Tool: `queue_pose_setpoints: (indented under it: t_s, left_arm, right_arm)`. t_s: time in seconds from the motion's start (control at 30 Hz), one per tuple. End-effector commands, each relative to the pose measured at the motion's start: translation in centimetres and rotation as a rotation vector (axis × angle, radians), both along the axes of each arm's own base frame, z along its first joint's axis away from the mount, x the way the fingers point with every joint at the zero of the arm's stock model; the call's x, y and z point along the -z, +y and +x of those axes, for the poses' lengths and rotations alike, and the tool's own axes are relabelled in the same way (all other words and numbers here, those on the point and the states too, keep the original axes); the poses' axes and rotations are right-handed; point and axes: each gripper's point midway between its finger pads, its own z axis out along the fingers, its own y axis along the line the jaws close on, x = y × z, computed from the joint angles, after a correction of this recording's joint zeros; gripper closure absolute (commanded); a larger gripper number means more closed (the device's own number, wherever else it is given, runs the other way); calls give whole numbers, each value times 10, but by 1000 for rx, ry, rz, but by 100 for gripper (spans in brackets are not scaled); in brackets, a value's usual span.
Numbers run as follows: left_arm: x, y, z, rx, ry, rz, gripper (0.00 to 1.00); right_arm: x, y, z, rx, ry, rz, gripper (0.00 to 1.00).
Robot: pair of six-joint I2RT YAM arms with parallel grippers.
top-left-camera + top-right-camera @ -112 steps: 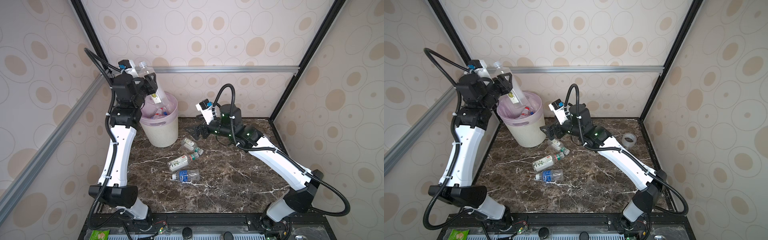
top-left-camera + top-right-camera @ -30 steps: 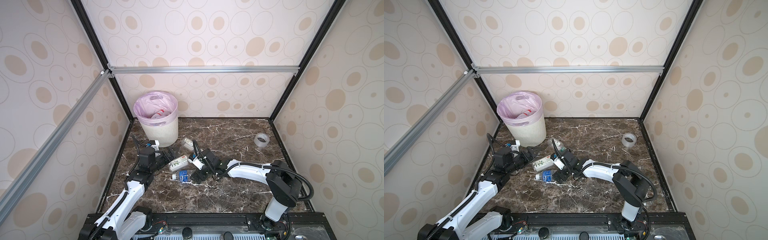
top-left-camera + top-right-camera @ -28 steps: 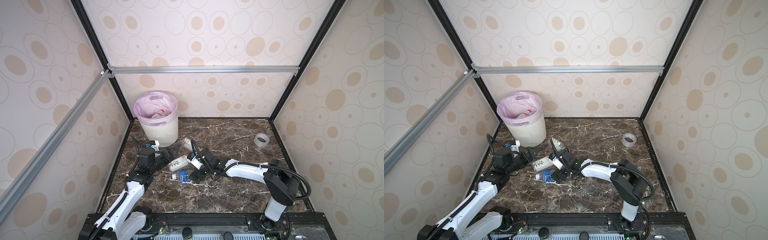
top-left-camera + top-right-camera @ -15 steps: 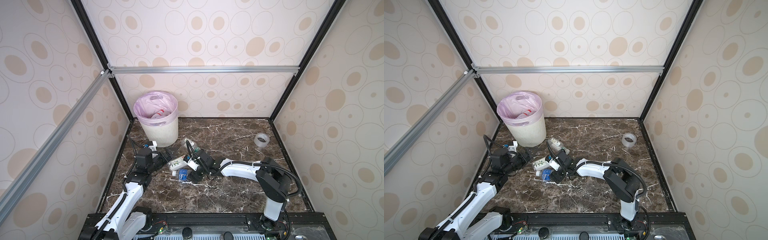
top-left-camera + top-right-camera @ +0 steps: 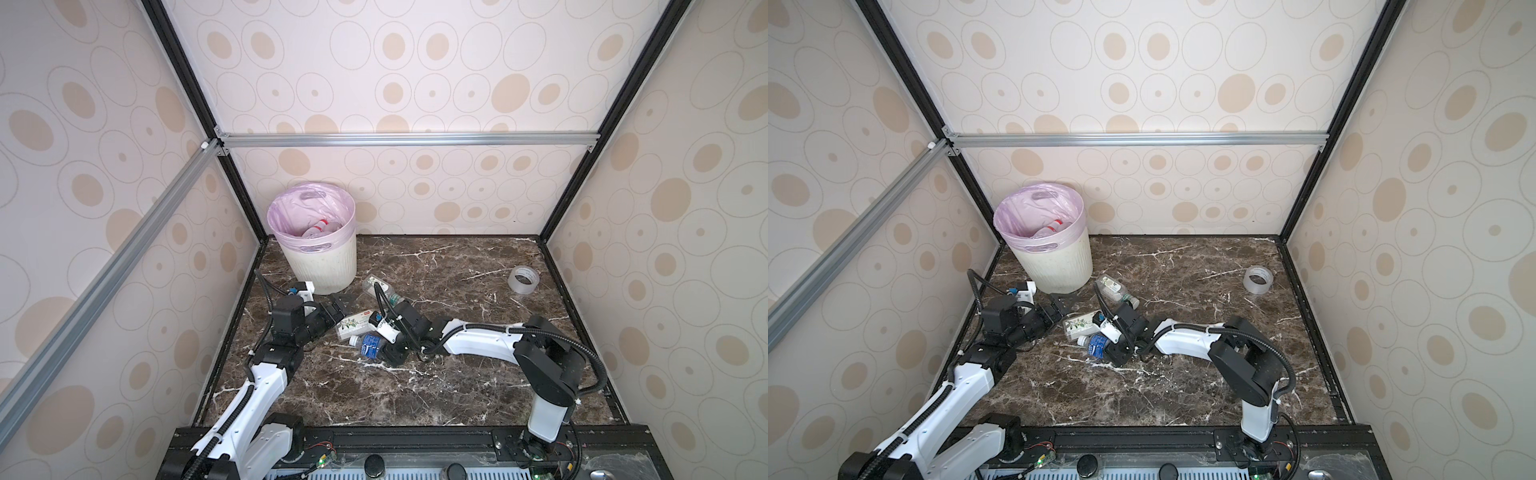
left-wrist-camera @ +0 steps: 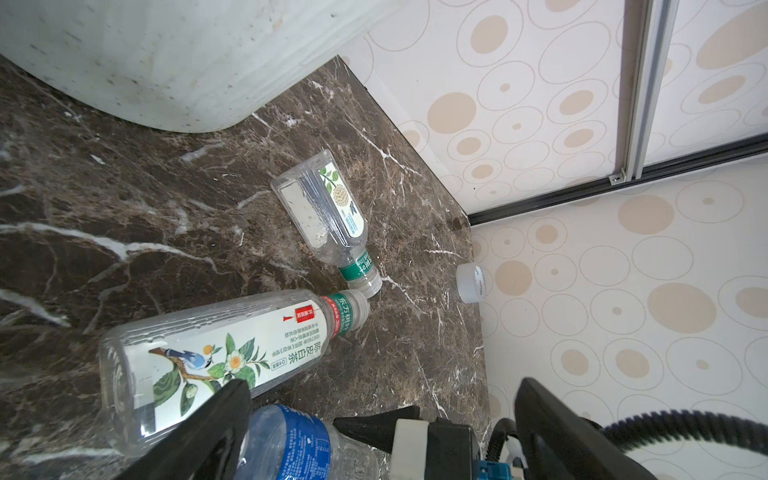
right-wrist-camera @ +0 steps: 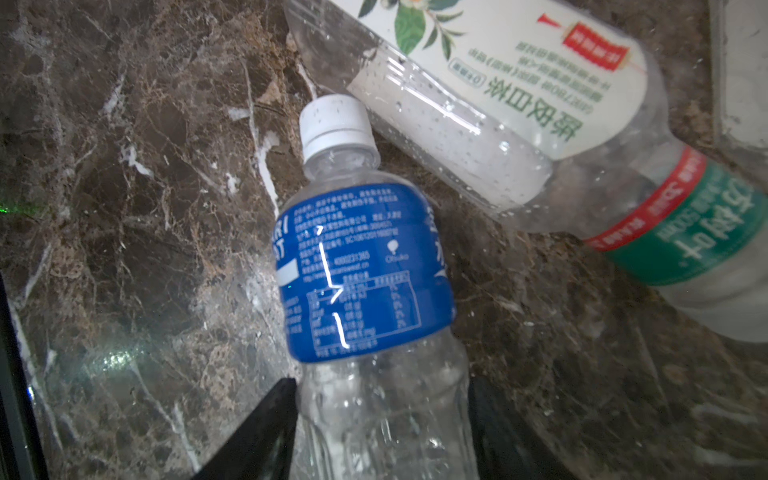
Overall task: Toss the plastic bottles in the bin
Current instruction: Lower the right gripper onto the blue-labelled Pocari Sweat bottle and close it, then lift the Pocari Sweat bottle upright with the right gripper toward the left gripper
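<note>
R hand astride blue-label bottle, L hand spread wide

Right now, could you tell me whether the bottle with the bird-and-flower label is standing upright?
No, the bird-label bottle lies on its side on the marble table, beside the blue-labelled bottle.
</note>
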Motion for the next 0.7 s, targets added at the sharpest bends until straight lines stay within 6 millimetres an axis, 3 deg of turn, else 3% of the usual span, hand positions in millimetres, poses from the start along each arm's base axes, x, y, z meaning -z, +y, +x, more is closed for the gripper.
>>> queue_pose_setpoints:
  t_s: [0.0, 0.33, 0.67]
  left_arm:
    - [-11, 0, 3, -3, -43, -19, 1]
    - [-6, 1, 5, -10, -37, -23, 1]
    - [-1, 0, 4, -24, -39, 29, 1]
  right_arm:
    - [22, -36, -10, 59, 21, -140, 35]
    - [28, -86, -6, 202, 17, -223, 43]
    - [29, -156, 20, 465, 56, -261, 46]
